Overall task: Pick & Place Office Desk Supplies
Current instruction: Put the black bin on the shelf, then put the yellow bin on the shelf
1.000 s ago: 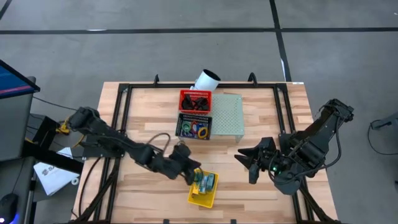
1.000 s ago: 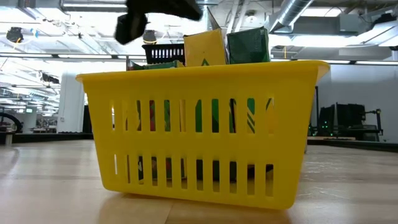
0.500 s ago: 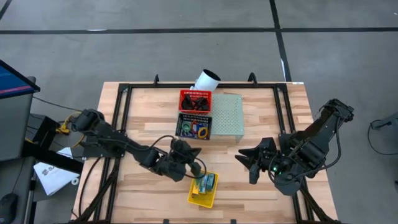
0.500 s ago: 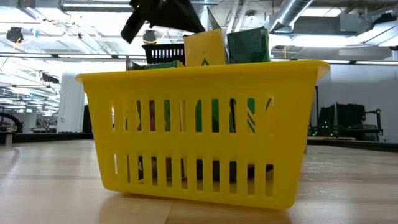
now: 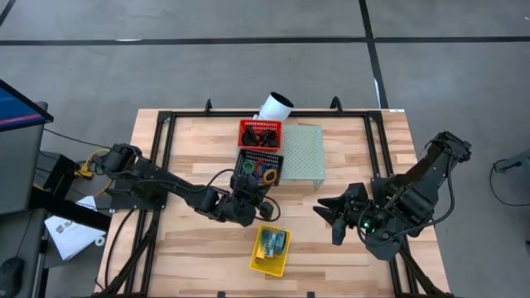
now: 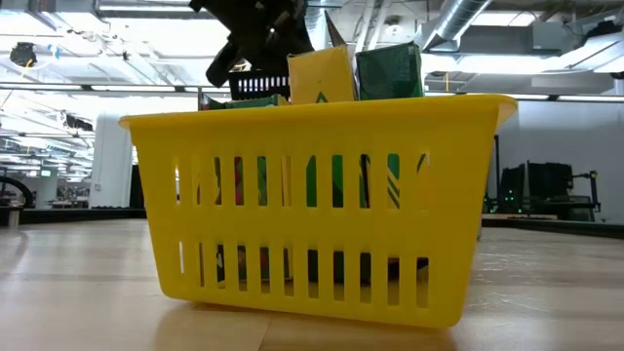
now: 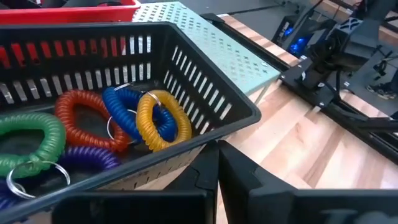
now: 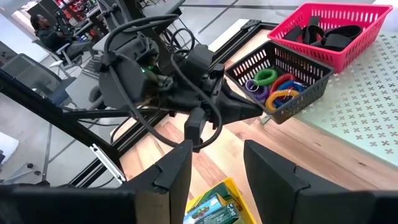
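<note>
High view showed the left claw (image 5: 251,197) shut and empty beside the black basket (image 5: 259,168) of coiled loops (image 7: 124,118), the right claw (image 5: 331,217) part open, empty, near the desk's right edge.

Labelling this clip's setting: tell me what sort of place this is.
Probably a robotics lab in an industrial hall: exposed ceiling ducts, a wooden table with two robot arms, and further workstations with a seated person beyond.

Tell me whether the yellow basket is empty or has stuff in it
Not empty. The yellow basket holds printed crayon boxes; in the low view two of them stand upright, poking above its rim.
</note>
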`<act>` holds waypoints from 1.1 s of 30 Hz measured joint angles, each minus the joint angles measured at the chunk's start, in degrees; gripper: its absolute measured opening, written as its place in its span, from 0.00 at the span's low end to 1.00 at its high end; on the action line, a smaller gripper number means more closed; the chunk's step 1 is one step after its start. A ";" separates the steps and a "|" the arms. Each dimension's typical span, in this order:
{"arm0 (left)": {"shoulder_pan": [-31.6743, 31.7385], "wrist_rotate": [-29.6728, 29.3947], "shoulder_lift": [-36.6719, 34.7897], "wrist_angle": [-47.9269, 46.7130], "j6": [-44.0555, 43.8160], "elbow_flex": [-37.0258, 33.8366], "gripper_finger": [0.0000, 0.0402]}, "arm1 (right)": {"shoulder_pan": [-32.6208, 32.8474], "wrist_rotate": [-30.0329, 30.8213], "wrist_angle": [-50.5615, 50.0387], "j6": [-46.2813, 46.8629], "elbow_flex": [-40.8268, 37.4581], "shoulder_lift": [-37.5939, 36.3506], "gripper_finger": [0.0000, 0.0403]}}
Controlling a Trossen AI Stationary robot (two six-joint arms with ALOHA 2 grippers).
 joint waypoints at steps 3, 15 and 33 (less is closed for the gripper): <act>0.45 0.13 0.00 -0.10 -0.02 0.00 0.00 | 0.00 -0.02 0.01 0.00 0.00 0.00 0.35; 1.17 -2.88 0.00 2.52 -5.91 0.00 0.00 | 0.00 0.06 0.01 0.00 0.00 0.00 0.35; -0.08 -0.32 -1.28 9.59 -5.52 0.00 0.00 | 0.45 0.04 0.07 0.00 -0.02 -0.02 0.35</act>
